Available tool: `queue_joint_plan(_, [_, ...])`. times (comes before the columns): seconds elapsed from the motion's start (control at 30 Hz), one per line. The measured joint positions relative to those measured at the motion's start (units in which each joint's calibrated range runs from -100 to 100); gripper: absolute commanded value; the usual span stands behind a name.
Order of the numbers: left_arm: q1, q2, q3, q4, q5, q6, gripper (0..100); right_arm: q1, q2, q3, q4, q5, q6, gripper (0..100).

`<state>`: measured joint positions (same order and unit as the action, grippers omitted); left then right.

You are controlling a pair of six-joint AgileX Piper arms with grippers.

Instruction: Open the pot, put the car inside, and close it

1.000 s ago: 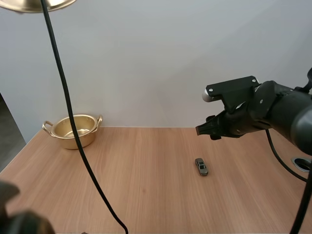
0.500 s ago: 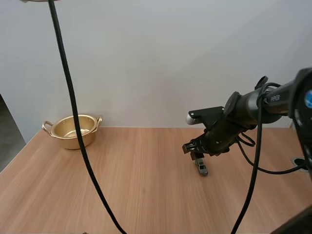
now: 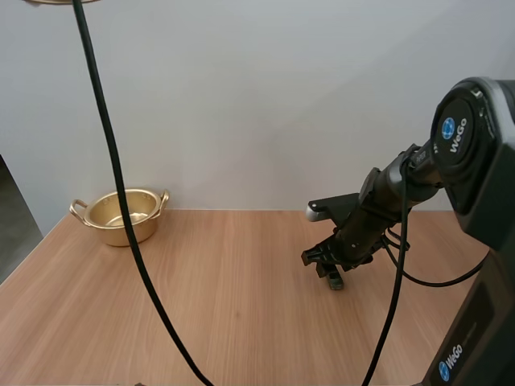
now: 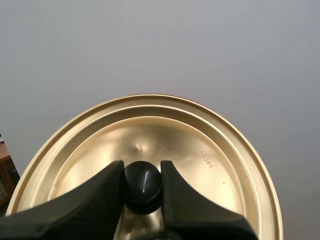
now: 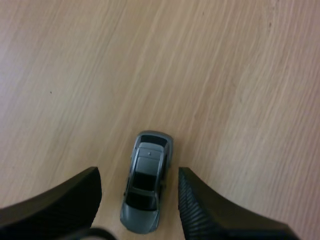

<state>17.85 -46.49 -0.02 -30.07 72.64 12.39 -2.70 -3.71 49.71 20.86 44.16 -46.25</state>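
A golden pot (image 3: 122, 215) stands uncovered at the table's far left. Its golden lid (image 4: 200, 155) hangs in the air, my left gripper (image 4: 142, 177) shut on the lid's black knob (image 4: 143, 183). A sliver of the lid's rim (image 3: 56, 2) shows at the top left of the high view. A small grey toy car (image 5: 145, 180) lies on the table right of centre. My right gripper (image 3: 326, 268) is down at the table, open, one finger on each side of the car (image 3: 334, 281) without touching it.
The wooden table (image 3: 241, 305) runs bare between the pot and the car. A round hole (image 3: 500, 269) sits in the tabletop near the right edge.
My right arm has come down and leftward from above the table until its open fingers straddle the car. The lid has risen almost out of the high view.
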Motion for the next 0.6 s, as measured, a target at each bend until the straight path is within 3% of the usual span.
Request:
queue_joint_plan(0.03, [0.00,0.00,0.00,0.00,-0.44,0.00,0,0.00,0.68,0.00,0.00,-0.25,-0.09,68])
queue_joint_plan(0.07, [0.00,0.00,0.00,0.00,-0.66,0.00,0,0.00,1.43,-0.14,0.00,-1.02,-0.53,56])
queue_joint_plan(0.13, [0.00,0.00,0.00,0.00,-1.53,0.00,0,0.00,2.62,-0.26,-0.06,-2.02,-1.21,14])
queue_joint_plan(0.17, [0.00,0.00,0.00,-0.14,-1.72,0.00,0,0.00,3.08,-0.26,-0.17,-2.19,-1.18,0])
queue_joint_plan(0.43, [0.00,-0.29,0.00,-1.32,-1.55,0.74,0,0.25,1.48,-4.11,2.56,-5.34,-6.04,0])
queue_joint_plan(0.6, [0.00,-1.29,0.00,-1.00,-1.39,-2.70,0,2.62,-1.53,-12.80,10.64,5.48,-13.48,0])
